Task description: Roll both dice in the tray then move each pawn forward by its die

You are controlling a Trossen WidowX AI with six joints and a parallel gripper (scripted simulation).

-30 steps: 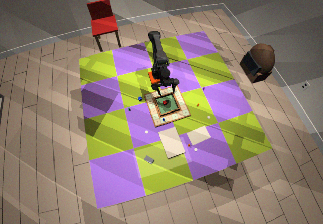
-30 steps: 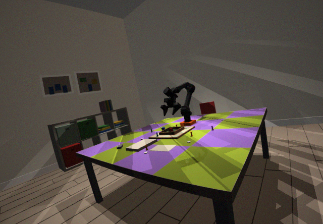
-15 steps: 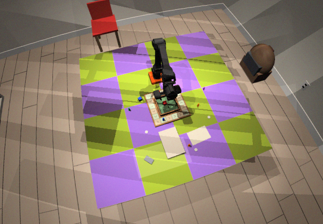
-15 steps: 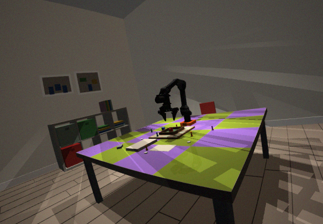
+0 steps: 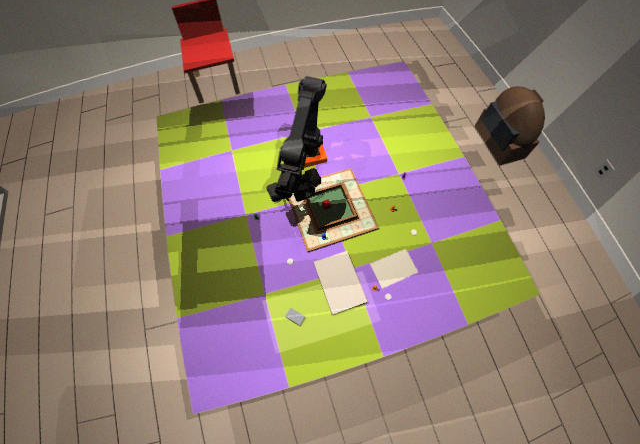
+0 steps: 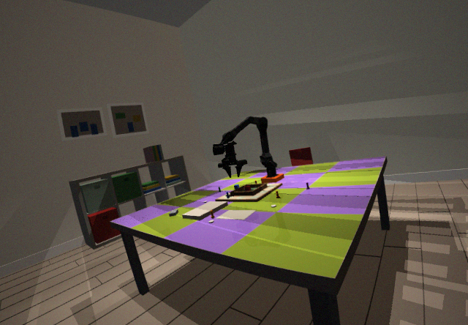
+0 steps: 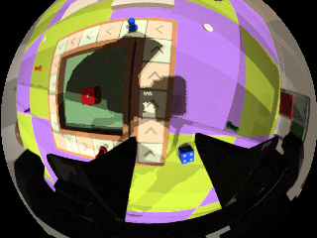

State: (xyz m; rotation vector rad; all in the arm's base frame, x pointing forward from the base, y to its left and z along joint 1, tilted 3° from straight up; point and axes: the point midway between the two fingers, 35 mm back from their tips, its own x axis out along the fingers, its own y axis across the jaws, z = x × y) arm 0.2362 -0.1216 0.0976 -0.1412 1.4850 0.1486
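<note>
My gripper (image 6: 234,176) (image 7: 166,139) is open and empty, above the table beside the board (image 5: 360,203) (image 7: 150,131). The blue die (image 6: 236,187) (image 7: 186,154) lies on the table just off the board's edge, below the fingers and nearer the right one in the wrist view; the arm hides it in the top view. The red die (image 5: 326,203) (image 6: 248,187) (image 7: 91,95) lies in the tray (image 5: 338,223) (image 7: 133,74), one pip showing on it. The red pawn (image 7: 102,151) stands on the board's track by the left finger in the wrist view, partly hidden. The blue pawn (image 5: 324,236) (image 6: 227,195) (image 7: 132,25) stands on the far track.
A green pawn (image 5: 256,217) (image 7: 232,127) stands off the board near the blue die's side. Orange pieces (image 5: 393,208) (image 5: 375,287), a purple piece (image 5: 403,175), white discs (image 5: 290,261) (image 5: 414,232), a pale slab (image 5: 341,282), a sheet (image 5: 394,268) and a grey block (image 5: 295,316) lie around.
</note>
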